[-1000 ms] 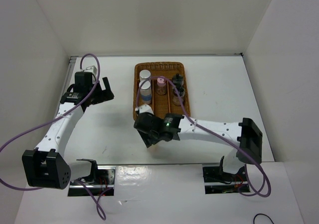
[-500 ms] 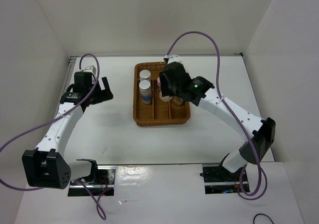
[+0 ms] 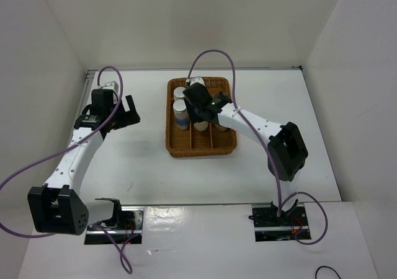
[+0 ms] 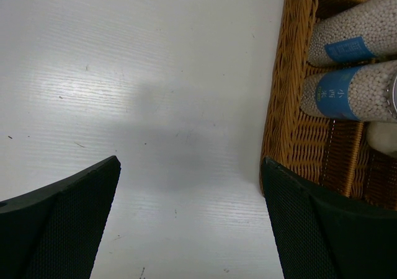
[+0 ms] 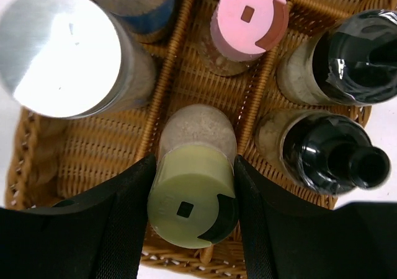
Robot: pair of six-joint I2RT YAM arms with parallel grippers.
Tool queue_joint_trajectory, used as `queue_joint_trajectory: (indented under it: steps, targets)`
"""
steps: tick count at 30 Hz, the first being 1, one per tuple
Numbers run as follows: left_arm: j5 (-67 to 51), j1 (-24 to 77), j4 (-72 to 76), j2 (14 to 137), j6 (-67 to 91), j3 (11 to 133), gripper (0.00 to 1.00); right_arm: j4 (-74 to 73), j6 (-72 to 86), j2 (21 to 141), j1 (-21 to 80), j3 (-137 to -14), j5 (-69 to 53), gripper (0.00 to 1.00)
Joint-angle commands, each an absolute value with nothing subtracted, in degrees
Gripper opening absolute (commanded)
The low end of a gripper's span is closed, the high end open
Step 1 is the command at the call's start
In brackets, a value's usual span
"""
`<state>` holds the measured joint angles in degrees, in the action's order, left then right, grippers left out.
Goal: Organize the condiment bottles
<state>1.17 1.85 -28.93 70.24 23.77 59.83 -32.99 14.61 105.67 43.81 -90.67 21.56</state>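
From overhead the right arm is stretched across the basket (image 3: pixel 200 146), elbow bent over the table (image 3: pixel 139 158) to its right, and its wrist hides most of the middle row. Only the camera on that wrist shows what matters: the right gripper (image 5: pixel 192 164) is clamped on the yellow-capped bottle (image 5: pixel 191 206), a black finger pressed against each side of it. That bottle stands upright in the middle compartment, with the pink-capped bottle (image 5: pixel 248 20) farther along the same compartment. The silver-capped bottles (image 5: pixel 59 49) fill the compartment on one side and the black-topped bottles (image 5: pixel 335 158) the one on the other. I can't tell whether the yellow one's base rests on the wicker. The left arm lies out over the table to the left of the basket, forearm angled toward the back wall. The left gripper (image 4: pixel 189 164) has its fingers wide apart with only bare table between them. Its camera catches the basket's outer wall just beside one finger, and the blue labels of the silver-capped pair from the side.
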Motion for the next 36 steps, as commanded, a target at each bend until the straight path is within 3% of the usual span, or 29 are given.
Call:
queue_joint_trajectory:
  steps: [1, 15, 18, 25, 32, 36]
  targets:
    - [0.6, 1.2, -27.1, 70.8, 22.9, 60.7, 1.00, -27.3, 13.1, 106.2, 42.4, -93.3, 21.8, 0.40]
    - [1.1, 0.7, -25.0, 75.9, 22.9, 62.8, 1.00, -26.7, 12.0, 115.7, 38.7, -97.7, 18.0, 0.45]
    - [1.1, 0.7, -25.0, 76.6, 22.9, 63.4, 1.00, -27.2, 11.4, 116.3, 38.7, -99.0, 18.0, 0.54]
    - [0.0, 0.7, -25.0, 77.7, 22.3, 63.9, 1.00, -29.9, 12.5, 116.3, 38.7, -100.0, 18.0, 0.88]
    - [-1.8, 0.7, -25.0, 77.1, 21.8, 63.9, 1.00, -33.2, 15.4, 109.9, 38.7, -100.6, 18.5, 0.99]
    - [-3.9, 0.7, -25.0, 75.9, 21.3, 63.9, 1.00, -33.2, 16.0, 103.9, 38.7, -99.3, 19.1, 0.99]
